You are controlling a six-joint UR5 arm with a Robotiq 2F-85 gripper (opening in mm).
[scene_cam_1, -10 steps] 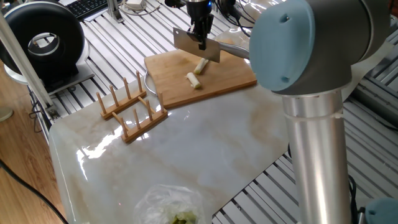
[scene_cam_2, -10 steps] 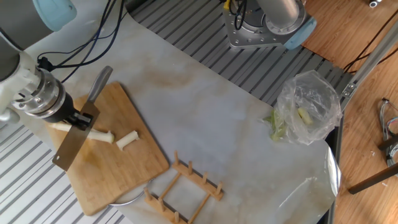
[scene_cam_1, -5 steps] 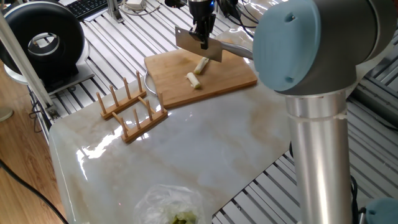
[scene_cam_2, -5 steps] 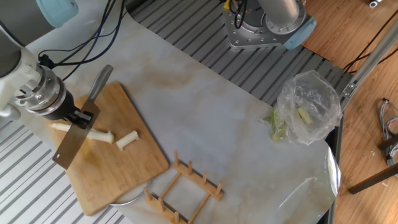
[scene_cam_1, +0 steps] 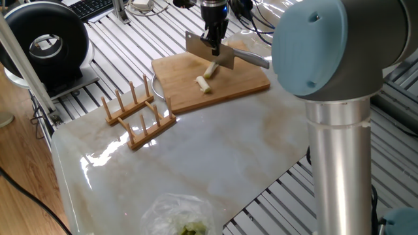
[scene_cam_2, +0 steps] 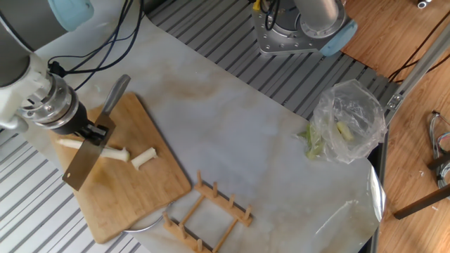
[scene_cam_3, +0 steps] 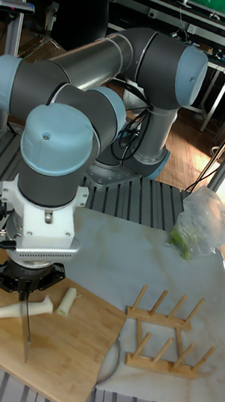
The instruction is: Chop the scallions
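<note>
Two pieces of scallions lie on one bamboo cutting board [scene_cam_2: 133, 193]: a long stalk [scene_cam_3: 0, 312] and a short stub [scene_cam_2: 143, 158], both pale cream. One gripper [scene_cam_2: 90, 131] is clenched on the spine of one cleaver [scene_cam_2: 81, 163], its two fingers pinching the blade from either side; the handle [scene_cam_2: 114, 93] points away toward the far edge of the board. In the tall fixed view the blade hangs edge-down, thin as a line, and crosses the long stalk near its right end. In the other fixed view the long stalk passes behind the blade, one end showing on each side. The short stub lies just beside the long stalk's cut end, clear of the blade and toward the rack. Whether the edge touches the stalk or the board cannot be told.

One wooden rack [scene_cam_1: 139, 112] with upright pegs stands on the marble tabletop [scene_cam_1: 209, 160] beside the board. One clear plastic bag [scene_cam_2: 348, 119] holding green bits sits well apart, near the opposite end of the table. One round grey object [scene_cam_2: 144, 223] peeks out from under the board's corner.
</note>
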